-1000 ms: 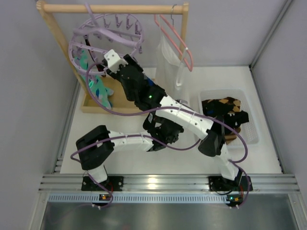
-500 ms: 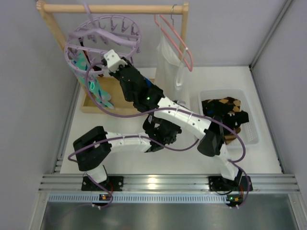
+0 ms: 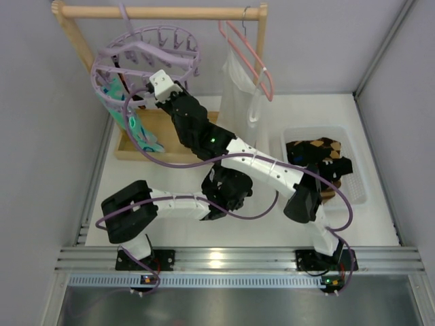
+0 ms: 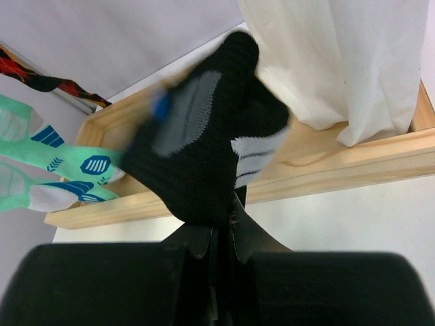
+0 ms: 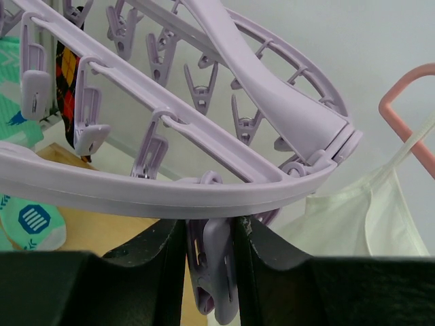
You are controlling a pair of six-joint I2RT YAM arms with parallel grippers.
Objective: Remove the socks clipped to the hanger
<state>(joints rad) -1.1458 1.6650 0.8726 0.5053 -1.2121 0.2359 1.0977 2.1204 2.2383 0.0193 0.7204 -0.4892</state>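
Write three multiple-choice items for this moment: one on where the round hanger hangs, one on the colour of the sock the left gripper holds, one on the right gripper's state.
1. The hanger hangs from:
A) the wooden rail
B) a wall hook
C) the table edge

2. The sock in the left gripper is mainly:
A) teal
B) black
C) red

3. The right gripper is:
A) open, holding nothing
B) shut on the wooden rail
C) shut on a hanger clip

Answers:
1 A: in the top view the hanger's hook sits over the rail.
2 B: the left wrist view shows black knit with grey and white marks.
3 C: in the right wrist view its fingers press either side of a lavender clip under the ring.
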